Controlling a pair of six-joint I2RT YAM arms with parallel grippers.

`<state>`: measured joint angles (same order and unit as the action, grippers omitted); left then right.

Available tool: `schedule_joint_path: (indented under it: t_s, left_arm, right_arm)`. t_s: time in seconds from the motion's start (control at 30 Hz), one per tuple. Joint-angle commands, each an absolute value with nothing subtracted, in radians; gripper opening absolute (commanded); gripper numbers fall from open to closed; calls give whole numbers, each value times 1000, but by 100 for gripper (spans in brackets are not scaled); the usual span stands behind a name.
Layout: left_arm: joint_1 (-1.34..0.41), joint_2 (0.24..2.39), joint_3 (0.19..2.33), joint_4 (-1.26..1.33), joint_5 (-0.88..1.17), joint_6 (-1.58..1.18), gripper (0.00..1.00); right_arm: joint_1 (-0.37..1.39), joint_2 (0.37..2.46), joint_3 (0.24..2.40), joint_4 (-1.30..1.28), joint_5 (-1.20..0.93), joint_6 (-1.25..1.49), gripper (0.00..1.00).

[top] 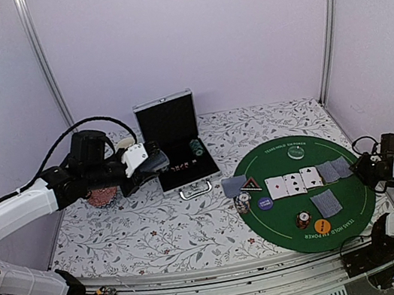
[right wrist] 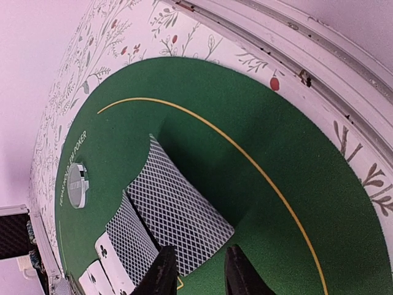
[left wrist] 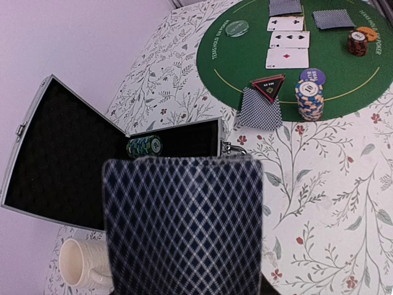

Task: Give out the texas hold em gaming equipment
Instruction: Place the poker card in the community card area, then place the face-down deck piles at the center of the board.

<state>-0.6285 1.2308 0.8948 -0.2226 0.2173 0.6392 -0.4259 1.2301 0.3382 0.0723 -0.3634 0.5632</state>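
Observation:
My left gripper (top: pixel 158 162) hovers over the open aluminium case (top: pixel 171 133). It holds a thick deck of blue diamond-backed playing cards before its camera, and the deck hides the fingers. A green chip stack (left wrist: pixel 144 146) sits in the case. On the green mat (top: pixel 285 216) lie three face-up cards (top: pixel 293 184), face-down cards (top: pixel 334 169), chip stacks (top: pixel 243 203), purple (top: pixel 265 202) and orange (top: pixel 322 226) buttons and a dark triangular marker (top: pixel 250 183). My right gripper (right wrist: pixel 201 276) is open at the mat's right edge, over the near end of a curled face-down card (right wrist: pixel 178 206).
A cream mug (left wrist: pixel 77 263) stands left of the case. A clear disc (top: pixel 295 151) lies at the mat's far side. The metal table rail (right wrist: pixel 331 67) runs close beside my right gripper. Booth walls close the back and sides.

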Motion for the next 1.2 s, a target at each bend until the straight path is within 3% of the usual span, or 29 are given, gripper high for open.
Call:
schedule_joint_path:
  t_s: [0.0,0.2,0.43,0.8,1.17]
  left_arm:
    - [-642,1231,910,-222,235,644,26]
    - [-658,1243,910,-240,292,652,27]
    - [-826,1334,911,-308,448,727,32]
    - [-893,1552,907,-318,560,743,33]
    - [-960,1748,951,-364,404,753,33]
  right_arm:
    - [-428,1182,345,55,-323,574,33]
    - [-428,1114,354,36,-326,572,43]
    - [-429,1095,415,3,-380,523,57]
    - [-429,1065,466,-57,-429,444,58]
    - [-427,1055,499,-102,-451,391,59]
